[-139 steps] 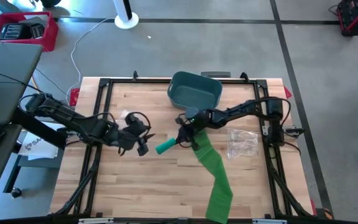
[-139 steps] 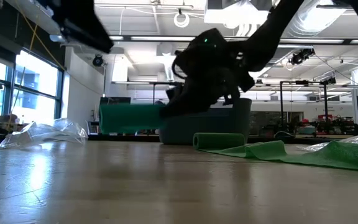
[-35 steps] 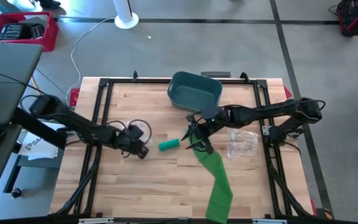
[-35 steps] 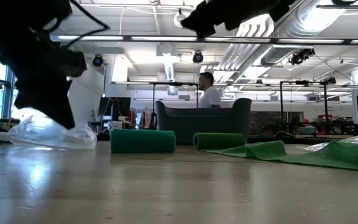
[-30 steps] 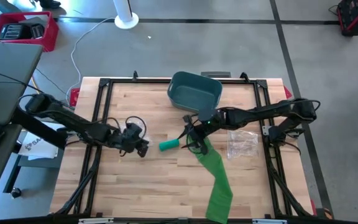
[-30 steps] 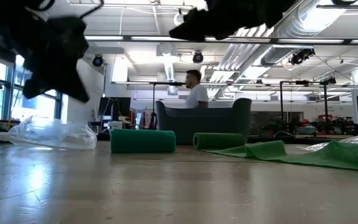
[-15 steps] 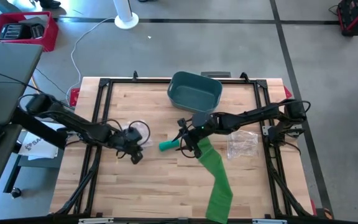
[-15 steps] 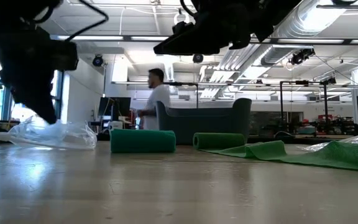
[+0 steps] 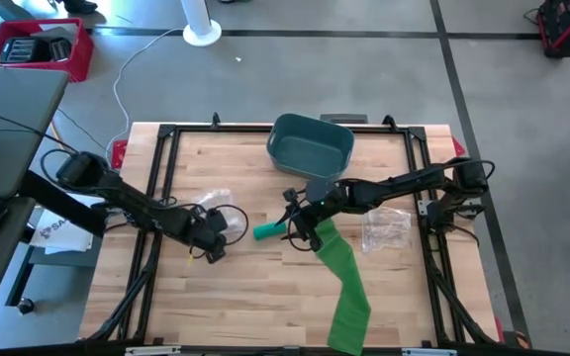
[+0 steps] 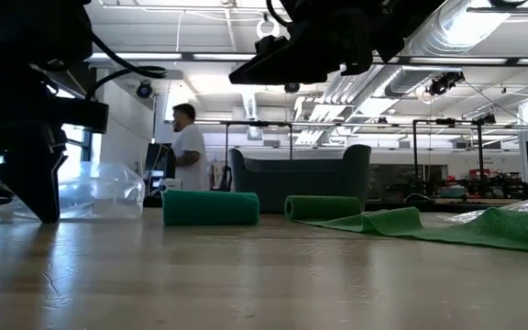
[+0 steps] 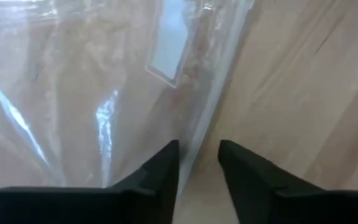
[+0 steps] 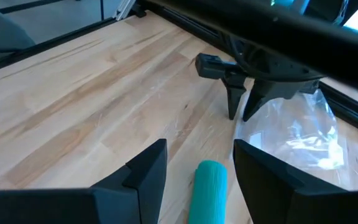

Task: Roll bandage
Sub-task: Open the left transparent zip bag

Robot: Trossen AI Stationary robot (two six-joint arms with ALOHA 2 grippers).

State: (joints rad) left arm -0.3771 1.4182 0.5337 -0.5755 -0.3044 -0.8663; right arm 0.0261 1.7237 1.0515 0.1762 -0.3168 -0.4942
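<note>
The right tool [image 9: 290,229] hangs above the desk [image 9: 265,297] with its fingers [image 12: 145,168] spread, pinching nothing. A teal roll [image 9: 268,231] lies on the wood directly below it, showing between the two fingers in the right wrist view. From a separate green roll, toward the right arm's side, the loose tail of the bandage [image 9: 344,282] runs across the wood and hangs over the near edge of the desk. Behind the roll, toward the far edge, stands a teal bin [image 9: 311,144]. A crumpled clear bag [image 9: 386,225] lies beyond the loose tail, well apart from the roll.

On the other side of the roll, the left tool [image 9: 212,250] points down at the desk, its tips parted a little and set at the edge of a clear plastic bag [image 9: 209,203]; no plastic is visibly pinched between them.

In the low view, a person [image 10: 187,151] stands in the room beyond the desk.
</note>
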